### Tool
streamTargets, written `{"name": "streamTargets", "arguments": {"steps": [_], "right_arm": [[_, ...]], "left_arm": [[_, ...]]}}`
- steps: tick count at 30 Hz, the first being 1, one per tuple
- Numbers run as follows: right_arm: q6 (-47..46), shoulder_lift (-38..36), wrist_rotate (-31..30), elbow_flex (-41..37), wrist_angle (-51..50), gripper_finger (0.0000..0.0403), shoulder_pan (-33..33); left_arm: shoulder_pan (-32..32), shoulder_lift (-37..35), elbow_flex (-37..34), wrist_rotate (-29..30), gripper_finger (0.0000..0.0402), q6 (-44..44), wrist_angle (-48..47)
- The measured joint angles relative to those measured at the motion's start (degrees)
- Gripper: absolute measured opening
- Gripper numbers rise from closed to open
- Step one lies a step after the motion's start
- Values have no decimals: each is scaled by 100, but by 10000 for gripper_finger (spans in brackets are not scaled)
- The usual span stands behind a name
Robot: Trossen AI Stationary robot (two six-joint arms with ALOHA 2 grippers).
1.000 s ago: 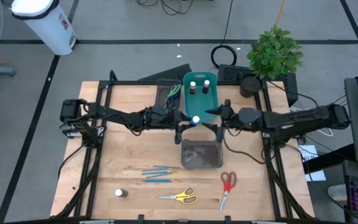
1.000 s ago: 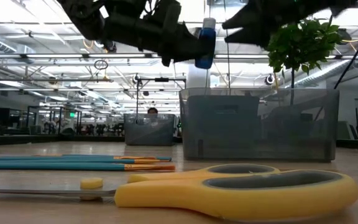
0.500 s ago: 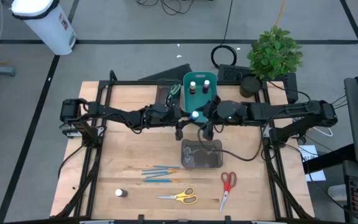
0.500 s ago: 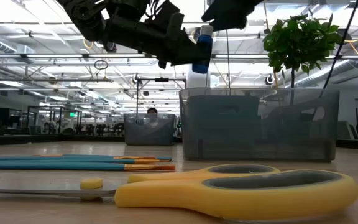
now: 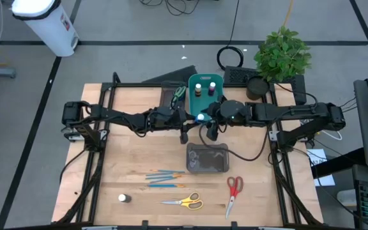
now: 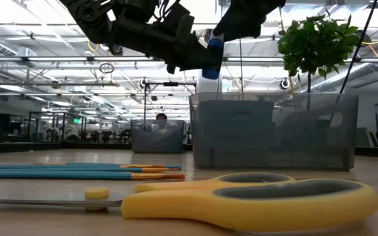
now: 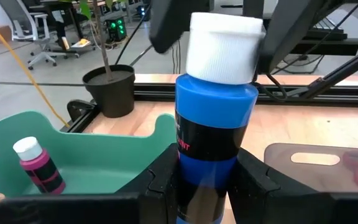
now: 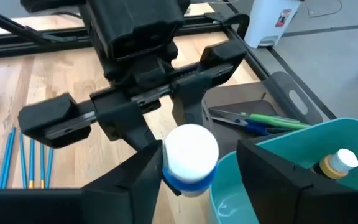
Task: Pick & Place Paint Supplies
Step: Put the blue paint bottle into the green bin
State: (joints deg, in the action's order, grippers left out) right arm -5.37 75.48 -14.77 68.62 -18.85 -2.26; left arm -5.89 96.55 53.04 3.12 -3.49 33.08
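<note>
A blue paint bottle (image 7: 213, 124) with a white cap is held upright in the left claw (image 7: 207, 177), gripped around its lower body, above the tabletop (image 5: 133, 147) just beside the teal bin (image 5: 217, 104). The right claw (image 8: 194, 177) is set around the bottle's cap, its fingers (image 8: 129, 183) standing wide on either side without visibly pressing it. Two more bottles (image 5: 204, 89) stand in the bin. Brushes (image 5: 165, 178), yellow scissors (image 5: 185, 202) and red scissors (image 5: 233, 191) lie on the tabletop near a grey tray (image 5: 207, 158).
</note>
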Motion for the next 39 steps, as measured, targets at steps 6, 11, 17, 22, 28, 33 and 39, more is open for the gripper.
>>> {"name": "streamTargets", "arguments": {"steps": [6,11,17,22,28,33,39], "right_arm": [[2,0,21,0,15,133,2],[70,0,25,0,66,99,2],[153,7,24,-10,115,99,-15],[181,-207,-43,-2,71,99,-183],[222,-481,-13,-4,-1,99,-586],[358,-516,9,-6,-243,99,-1174],[323,-294,872,-185,-230,99,-1828]], "left_arm": [[0,0,0,15,105,83,0],[-2,-2,0,13,106,85,-1],[4,-102,4,198,146,193,-294],[0,-770,-2,299,221,149,-1166],[0,-1564,0,292,280,-48,-2143],[-12,-1970,0,289,301,45,-2882],[-66,-2286,-177,283,304,42,-3041]]}}
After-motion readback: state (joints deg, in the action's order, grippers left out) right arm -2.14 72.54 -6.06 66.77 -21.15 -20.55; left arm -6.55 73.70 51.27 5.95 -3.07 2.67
